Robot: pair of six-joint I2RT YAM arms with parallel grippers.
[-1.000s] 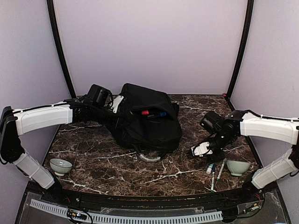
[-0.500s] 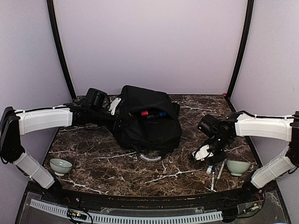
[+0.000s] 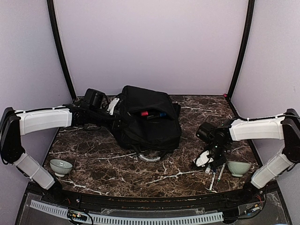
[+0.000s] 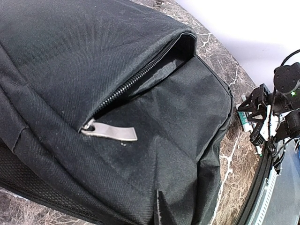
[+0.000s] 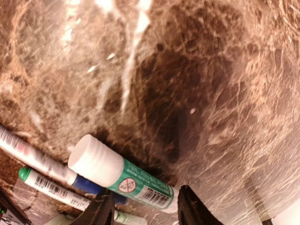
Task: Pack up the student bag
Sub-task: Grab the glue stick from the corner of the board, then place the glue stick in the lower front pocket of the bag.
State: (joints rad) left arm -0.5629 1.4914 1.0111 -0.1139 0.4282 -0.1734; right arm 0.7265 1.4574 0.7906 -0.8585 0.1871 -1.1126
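The student bag [image 3: 147,119], a large black backpack, lies in the middle of the table with its top pocket unzipped. A red item [image 3: 145,113] and a blue item [image 3: 161,114] show in the opening. My left gripper [image 3: 111,106] is shut on the bag's fabric at its far left edge. The bag [image 4: 117,93] fills the left wrist view, along with its zipper pull [image 4: 110,132]. My right gripper [image 3: 206,161] is open, low over the table. Its fingers straddle a green-labelled glue stick [image 5: 126,178] with a white cap, apart from it.
Loose markers [image 3: 216,174] lie by the glue stick, near the front right; a blue-capped one [image 5: 89,185] and a green-capped one [image 5: 44,186] show in the right wrist view. Pale green bowls stand at front left [image 3: 61,166] and front right [image 3: 238,168]. The bag's grey handle loop [image 3: 150,157] points forward.
My right gripper has moved toward the near edge and lowered over the glue stick and markers. My left gripper stays on the bag, shifted slightly left and toward the front.
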